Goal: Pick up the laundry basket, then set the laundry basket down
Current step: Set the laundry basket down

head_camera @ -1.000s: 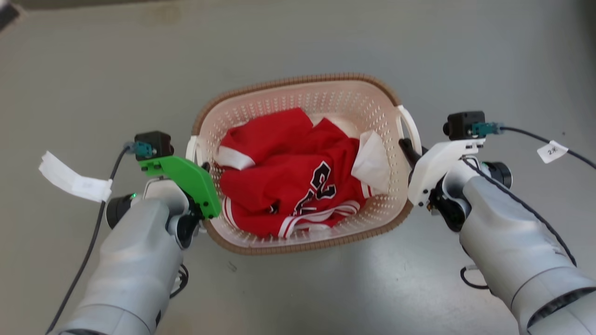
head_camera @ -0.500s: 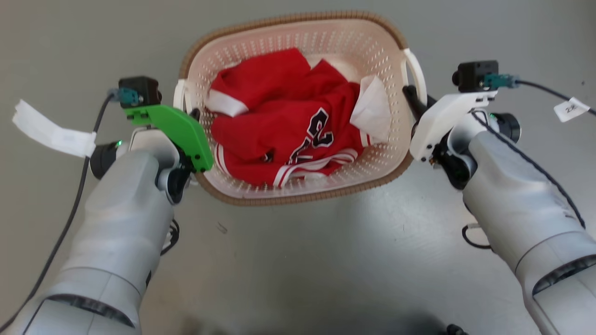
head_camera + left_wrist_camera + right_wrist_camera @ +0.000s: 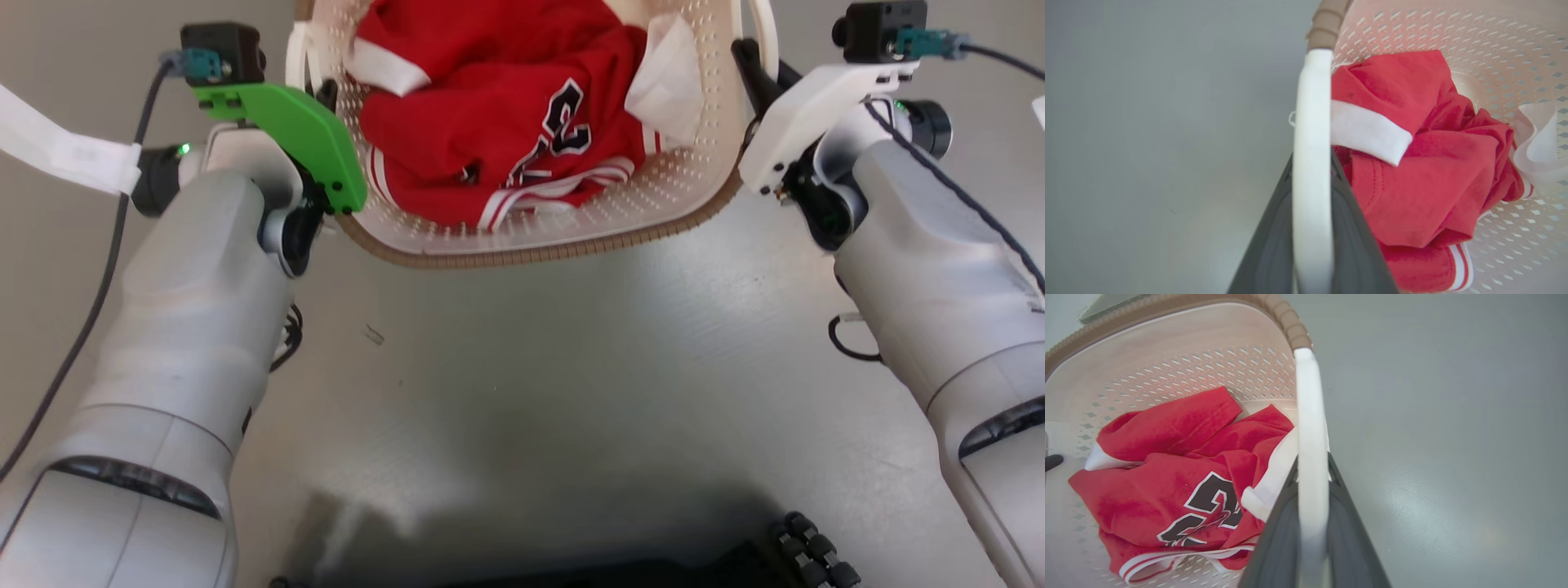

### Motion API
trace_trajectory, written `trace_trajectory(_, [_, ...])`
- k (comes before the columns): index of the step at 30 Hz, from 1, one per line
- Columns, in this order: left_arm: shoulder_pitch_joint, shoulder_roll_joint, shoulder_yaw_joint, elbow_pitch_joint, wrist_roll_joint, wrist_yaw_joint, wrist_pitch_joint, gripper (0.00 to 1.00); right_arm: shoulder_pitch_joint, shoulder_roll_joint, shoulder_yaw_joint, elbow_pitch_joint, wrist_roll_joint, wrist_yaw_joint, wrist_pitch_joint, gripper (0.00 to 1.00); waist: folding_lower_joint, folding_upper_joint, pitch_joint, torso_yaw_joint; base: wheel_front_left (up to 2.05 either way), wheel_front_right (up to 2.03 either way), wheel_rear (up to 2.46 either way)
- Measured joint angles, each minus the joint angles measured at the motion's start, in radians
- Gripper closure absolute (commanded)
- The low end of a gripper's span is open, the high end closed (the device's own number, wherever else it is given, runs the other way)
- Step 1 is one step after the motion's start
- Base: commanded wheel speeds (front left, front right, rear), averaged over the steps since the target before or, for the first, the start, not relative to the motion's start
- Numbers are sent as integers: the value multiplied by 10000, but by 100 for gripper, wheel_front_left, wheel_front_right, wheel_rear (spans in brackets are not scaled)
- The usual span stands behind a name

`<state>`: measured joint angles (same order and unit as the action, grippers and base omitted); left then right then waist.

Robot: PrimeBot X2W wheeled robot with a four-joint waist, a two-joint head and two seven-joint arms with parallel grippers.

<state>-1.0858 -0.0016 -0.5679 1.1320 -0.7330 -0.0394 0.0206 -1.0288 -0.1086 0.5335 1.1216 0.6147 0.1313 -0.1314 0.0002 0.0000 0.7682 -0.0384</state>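
Gripping the laundry basket (image 3: 669, 192) over the grey floor (image 3: 571, 367) by its white side handles (image 3: 1310, 102), with left gripper (image 3: 1311, 171) and right gripper (image 3: 1312, 469) each pinched on one, probably handling light and stiff despite the red jersey (image 3: 490, 122).

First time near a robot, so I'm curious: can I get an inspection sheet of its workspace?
Surface: smooth grey floor, faint sheen.
Job's things: laundry basket, holding a red jersey and a white cloth.
Clutter: one small scrap on the floor.
Grippers: left gripper shut on the left handle; right gripper shut on the right handle.
Cables: left cable, black, with paper tag; right cable, black.
Surroundings: dark ridged part at bottom edge, unidentified.
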Motion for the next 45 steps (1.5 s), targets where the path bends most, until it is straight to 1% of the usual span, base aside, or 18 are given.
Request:
trace_trajectory(5, [-546,132,-73,-69,161,2,-263,100,-512,-8,-54,-23,4,-2,-92,100,0,0,767,45,0,0,0])
trace_trajectory(17, [-634,107,-73,161,163,-8,-658,100,-714,44,21,153,-42,-2,-293,100,-1,0,1746,126,0,0,0])
trace_trajectory(32, [-634,4,-140,593,174,-150,-656,100,-714,196,40,619,-40,2,-293,100,-1,0,2091,82,0,0,0])
trace_trajectory(45, [-711,17,-148,692,174,-336,-790,100,-906,188,42,738,-40,31,-393,100,-2,0,2238,62,0,0,0])
